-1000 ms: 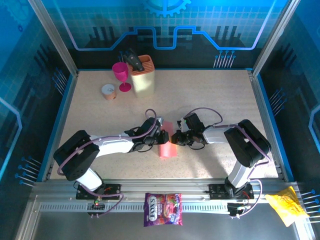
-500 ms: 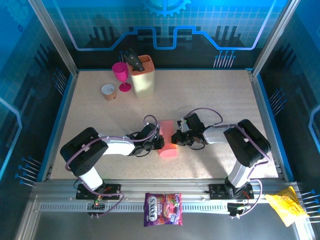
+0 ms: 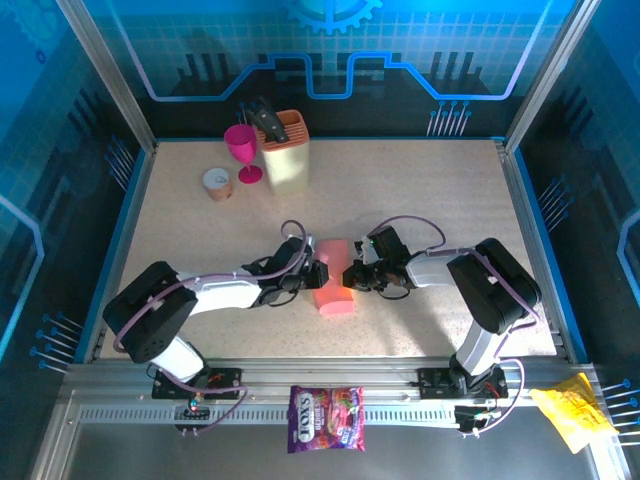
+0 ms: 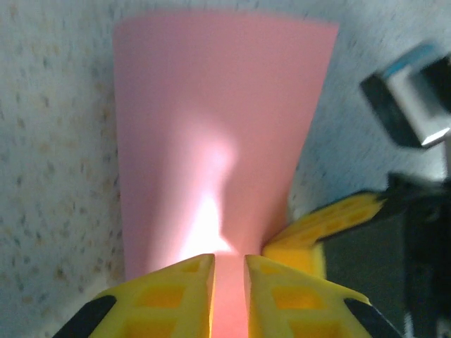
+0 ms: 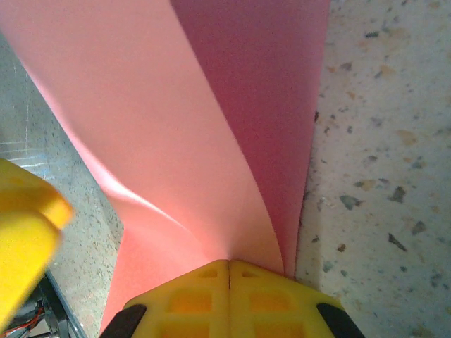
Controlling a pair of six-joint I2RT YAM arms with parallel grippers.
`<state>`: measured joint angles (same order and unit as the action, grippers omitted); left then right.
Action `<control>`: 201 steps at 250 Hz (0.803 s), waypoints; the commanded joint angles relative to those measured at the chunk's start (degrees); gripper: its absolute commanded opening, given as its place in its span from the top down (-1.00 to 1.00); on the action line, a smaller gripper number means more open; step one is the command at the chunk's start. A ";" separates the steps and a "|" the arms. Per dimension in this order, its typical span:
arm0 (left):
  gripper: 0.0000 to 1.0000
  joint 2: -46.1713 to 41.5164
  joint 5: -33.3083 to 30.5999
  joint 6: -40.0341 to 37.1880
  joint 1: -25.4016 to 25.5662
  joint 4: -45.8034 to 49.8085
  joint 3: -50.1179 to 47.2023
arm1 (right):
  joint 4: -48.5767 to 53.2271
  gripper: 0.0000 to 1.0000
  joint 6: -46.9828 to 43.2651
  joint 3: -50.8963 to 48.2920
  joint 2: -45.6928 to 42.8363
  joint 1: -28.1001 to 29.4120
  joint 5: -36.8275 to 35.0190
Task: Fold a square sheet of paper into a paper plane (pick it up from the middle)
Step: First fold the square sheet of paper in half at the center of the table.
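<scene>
sheet [image 3: 335, 300]: middle of table [image 3: 430, 200], curled up between both grippers | left gripper [image 4: 229, 264]: jaws nearly closed, sheet edge in the slit | right gripper [image 5: 229, 271]: pinched tight on sheet | handling: light, limp, creases easily; grip edges | block [image 3: 286, 152]: dark handles inside | goblet [image 3: 241, 148]: contents unclear

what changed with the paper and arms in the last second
The pink paper, a narrow curled strip a second ago, now spreads wider between the arms. The left fingers drew back to its left edge. The right fingers stayed clamped on its right edge; goblet, knife block and candy bag did not move.
</scene>
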<state>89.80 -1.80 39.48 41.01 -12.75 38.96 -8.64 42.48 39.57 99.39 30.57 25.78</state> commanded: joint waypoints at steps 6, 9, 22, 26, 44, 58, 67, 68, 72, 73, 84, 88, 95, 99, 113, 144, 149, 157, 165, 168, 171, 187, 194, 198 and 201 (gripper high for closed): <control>0.67 0.51 2.52 -2.83 -2.32 1.03 2.25 | 4.16 1.00 -0.53 -2.30 5.02 0.55 -5.22; 0.68 0.72 2.66 -2.90 -2.45 1.05 2.38 | 4.18 1.00 -0.56 -2.34 5.04 0.55 -5.19; 0.73 1.69 3.32 -3.62 -3.02 0.99 3.15 | 4.25 1.00 -0.54 -2.31 5.15 0.51 -5.18; 0.74 2.05 3.61 -3.89 -3.23 0.89 3.37 | 4.32 1.00 -0.55 -2.24 5.12 0.54 -5.21; 0.76 3.62 4.07 -4.64 -3.86 0.80 4.33 | 4.51 1.00 -0.60 -2.15 5.11 0.55 -5.19; 0.77 4.82 4.28 -4.77 -4.38 0.60 4.72 | 4.64 1.00 -0.73 -2.13 5.03 0.53 -5.32; 0.77 5.60 4.35 -4.75 -4.67 0.00 4.56 | 4.69 1.00 -0.79 -2.07 5.09 0.55 -5.30; 0.77 5.67 4.35 -4.76 -4.69 -0.08 4.55 | 4.73 1.00 -0.76 -2.10 5.06 0.55 -5.30; 0.78 5.94 4.33 -4.77 -4.71 -0.32 4.45 | 4.68 1.00 -0.75 -2.07 5.10 0.55 -5.31; 0.77 6.06 4.30 -4.77 -4.76 -0.37 4.45 | 4.69 1.00 -0.78 -2.10 5.11 0.55 -5.31; 0.78 6.89 4.21 -4.77 -4.97 -0.95 4.21 | 4.69 1.00 -0.82 -2.12 5.14 0.55 -5.39; 0.78 7.23 4.14 -4.70 -4.98 -1.11 4.15 | 4.70 1.00 -0.81 -2.07 5.19 0.52 -5.39; 0.78 7.78 3.92 -4.62 -5.06 -1.37 3.94 | 4.61 1.00 -0.77 -2.13 5.32 0.50 -5.36; 0.78 8.09 3.84 -4.57 -5.07 -1.48 3.80 | 4.61 1.00 -0.81 -2.08 5.35 0.52 -5.39; 0.78 9.02 3.23 -4.19 -5.16 -2.25 3.20 | 4.44 1.00 -0.80 -2.11 5.54 0.54 -5.20; 0.79 10.63 2.33 -3.36 -5.24 -3.89 1.65 | 4.01 1.00 -0.81 -2.47 5.74 0.55 -5.29; 0.80 11.02 2.33 -3.24 -5.29 -4.17 1.44 | 3.94 1.00 -0.82 -2.44 5.83 0.55 -5.29; 0.81 11.30 2.33 -3.07 -5.31 -4.50 1.15 | 3.90 1.00 -0.82 -2.63 5.89 0.55 -5.37; 0.82 11.53 2.30 -2.78 -5.31 -4.70 1.01 | 3.81 1.00 -0.79 -2.74 5.99 0.55 -5.38; 0.82 11.63 2.33 -2.70 -5.33 -4.69 0.87 | 3.80 1.00 -0.82 -2.75 6.03 0.55 -5.42; 0.82 11.66 2.33 -2.65 -5.30 -4.84 0.74 | 3.74 1.00 -0.82 -2.75 6.07 0.55 -5.38; 0.83 11.43 2.42 -2.37 -5.28 -4.96 0.48 | 3.54 1.00 -0.82 -2.86 6.25 0.55 -5.37; 0.84 11.18 2.50 -2.31 -5.35 -4.92 0.46 | 3.44 1.00 -0.82 -2.94 6.38 0.55 -5.42; 0.84 10.96 2.60 -2.24 -5.38 -4.61 0.51 | 3.41 1.00 -0.77 -2.99 6.42 0.55 -5.47; 0.84 10.71 2.64 -2.22 -5.34 -4.45 0.57 | 3.38 1.00 -0.74 -3.00 6.47 0.50 -5.41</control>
<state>100.09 0.93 36.18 36.16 -17.65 40.97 -8.93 42.46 39.57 99.94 30.30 26.50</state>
